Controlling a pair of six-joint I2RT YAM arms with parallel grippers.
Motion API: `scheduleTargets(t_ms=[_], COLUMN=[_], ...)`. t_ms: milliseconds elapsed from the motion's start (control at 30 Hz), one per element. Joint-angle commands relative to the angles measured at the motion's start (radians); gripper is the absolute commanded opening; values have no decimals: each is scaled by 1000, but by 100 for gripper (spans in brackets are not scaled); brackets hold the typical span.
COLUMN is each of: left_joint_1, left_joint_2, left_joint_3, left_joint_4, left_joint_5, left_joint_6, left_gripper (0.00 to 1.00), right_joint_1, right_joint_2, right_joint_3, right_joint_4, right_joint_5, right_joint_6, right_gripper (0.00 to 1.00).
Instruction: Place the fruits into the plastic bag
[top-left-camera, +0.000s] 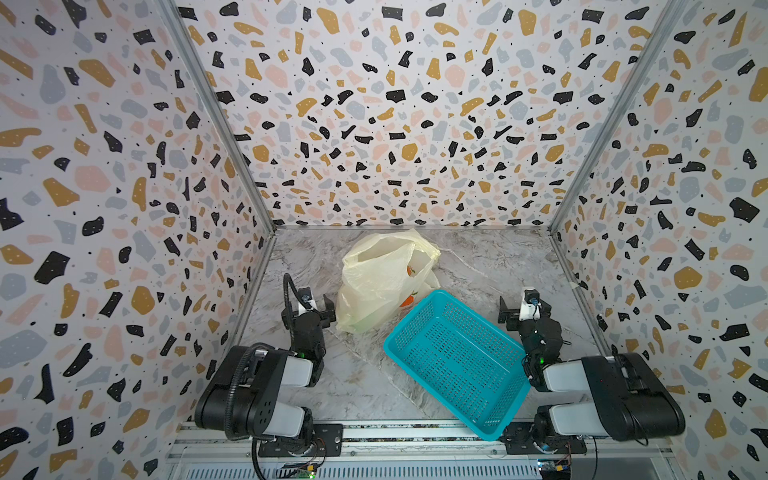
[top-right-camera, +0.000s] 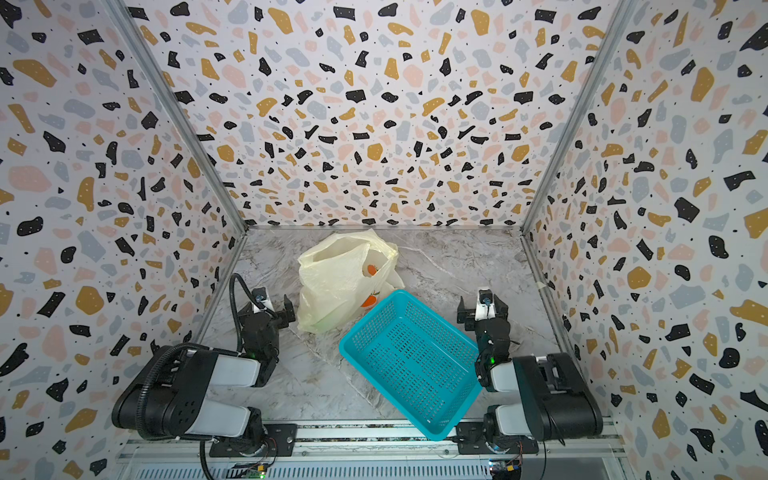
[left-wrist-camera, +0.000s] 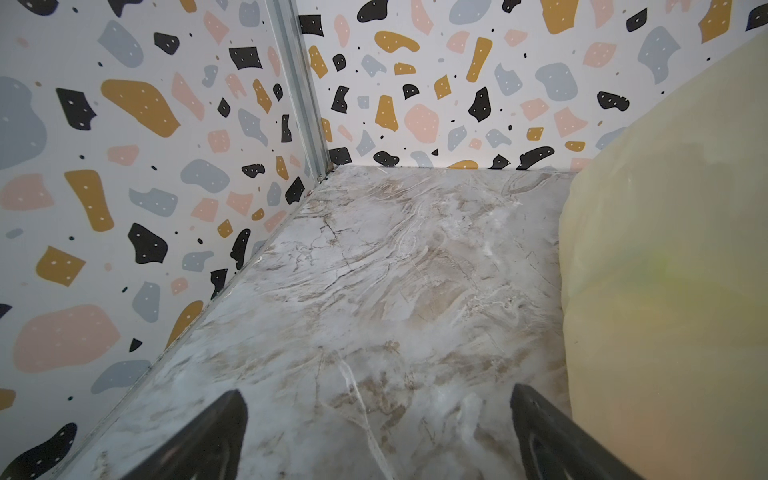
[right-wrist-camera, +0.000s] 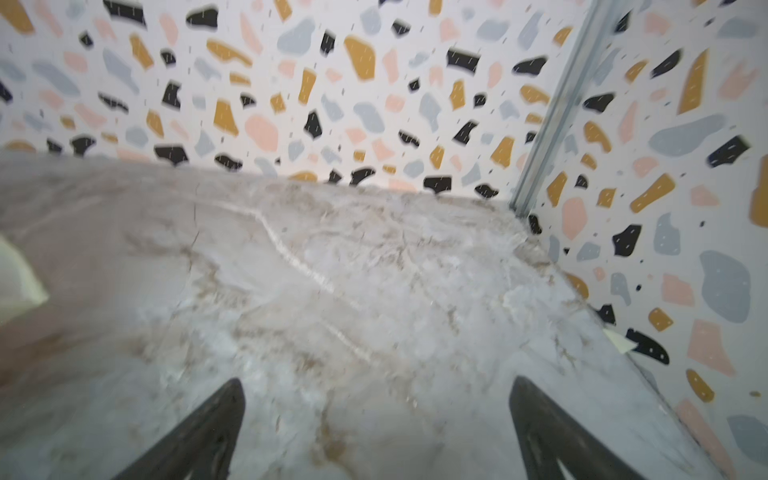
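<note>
Plastic bag (top-left-camera: 382, 282), far centre: bulging, orange shapes showing through; teal basket (top-left-camera: 453, 361) beside it empty.
Left fingers (left-wrist-camera: 216, 436) and right fingers (right-wrist-camera: 212, 432) stand wide, empty; judged nothing left to carry.

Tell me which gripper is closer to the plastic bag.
The left gripper: it sits right beside the plastic bag, while the right gripper stands apart, across the teal basket.

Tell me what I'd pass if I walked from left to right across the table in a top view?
left gripper, open → plastic bag → teal basket → right gripper, open
</note>
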Motion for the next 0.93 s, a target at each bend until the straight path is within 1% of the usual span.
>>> scheduleTargets(t_ms=[0,33,67,100,133,200,900], left_joint_1=[7,7,8,9,9,11,11], left_joint_2=[4,6,6,5,6,6,7], left_joint_3=[17,18,18,18,20,20,20], left_joint_4=[68,67,68,67,65,66,66], left_joint_5=[4,6,4,8,9,9,8], left_joint_6=[14,15,14,13,14,13,13], left_gripper=[99,99,100,99,99,100,100], right_joint_1=[-54,-49,-18,6,18,-3,-11], right_joint_2=[5,8,38,38,30,35,33], right_joint_3=[49,99,80,69,82,97,104], right_joint_4=[-90,-171,-80,-67,-112,-125,-140], right_joint_5=[-110,-82,-31,-16,-32,-72,-87], right_joint_6=[54,58,35,14,-8,5,9], right_gripper=[99,99,99,99,99,99,99])
